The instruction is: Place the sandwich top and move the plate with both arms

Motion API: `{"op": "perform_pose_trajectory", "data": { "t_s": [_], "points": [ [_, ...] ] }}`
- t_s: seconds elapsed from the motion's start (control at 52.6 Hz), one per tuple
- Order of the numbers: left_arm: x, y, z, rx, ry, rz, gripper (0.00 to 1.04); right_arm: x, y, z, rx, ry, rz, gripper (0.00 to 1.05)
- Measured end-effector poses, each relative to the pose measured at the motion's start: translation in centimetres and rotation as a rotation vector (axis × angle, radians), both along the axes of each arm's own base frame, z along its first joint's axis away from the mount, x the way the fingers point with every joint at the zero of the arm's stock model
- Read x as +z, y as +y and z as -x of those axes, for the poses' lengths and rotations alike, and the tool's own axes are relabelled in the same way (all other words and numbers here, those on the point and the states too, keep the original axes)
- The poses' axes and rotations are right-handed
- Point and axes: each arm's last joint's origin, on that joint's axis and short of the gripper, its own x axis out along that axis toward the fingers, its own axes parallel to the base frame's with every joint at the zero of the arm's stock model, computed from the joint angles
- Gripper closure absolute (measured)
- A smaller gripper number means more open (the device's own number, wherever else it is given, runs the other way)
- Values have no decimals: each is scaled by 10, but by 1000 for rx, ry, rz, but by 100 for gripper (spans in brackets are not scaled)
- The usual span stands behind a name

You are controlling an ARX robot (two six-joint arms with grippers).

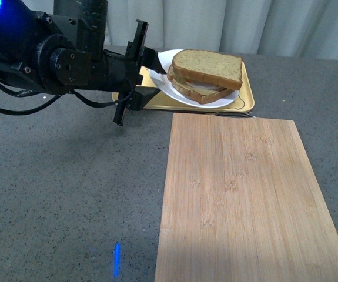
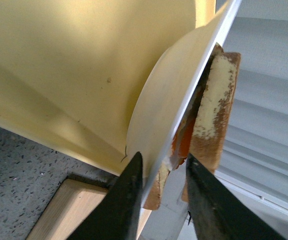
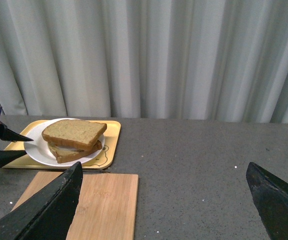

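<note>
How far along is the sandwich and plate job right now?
Done: the brown wholegrain bread slice tops the sandwich on the round white plate. In hand: the left gripper straddles the plate's rim, grip unclear. Left: the open right gripper is far off; plate sits on the yellow tray.

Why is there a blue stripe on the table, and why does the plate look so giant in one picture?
Front view: the blue stripe looks like light glowing on the table. Left wrist view: the camera sits right beside the plate, so it looks huge. Right wrist view: sharp and evenly lit.

Front overview, left-wrist close-up, shared plate (image 1: 167, 87)
</note>
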Motion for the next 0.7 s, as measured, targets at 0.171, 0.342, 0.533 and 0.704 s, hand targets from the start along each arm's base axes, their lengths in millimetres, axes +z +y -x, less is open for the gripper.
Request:
{"op": "perform_pose_trajectory", "data": {
  "t_s": [0.171, 0.342, 0.533, 0.704],
  "points": [
    [12, 10, 9, -24, -15, -68, 42, 0, 0, 0, 0, 0, 0, 9],
    [38, 21, 22, -7, -89, -200, 15, 0, 0, 0, 0, 0, 0, 9],
    [53, 40, 55, 243, -626, -803, 31, 0, 0, 0, 0, 0, 0, 9],
    [78, 73, 116, 236, -842, -1175, 61, 0, 0, 0, 0, 0, 0, 9]
  ]
}}
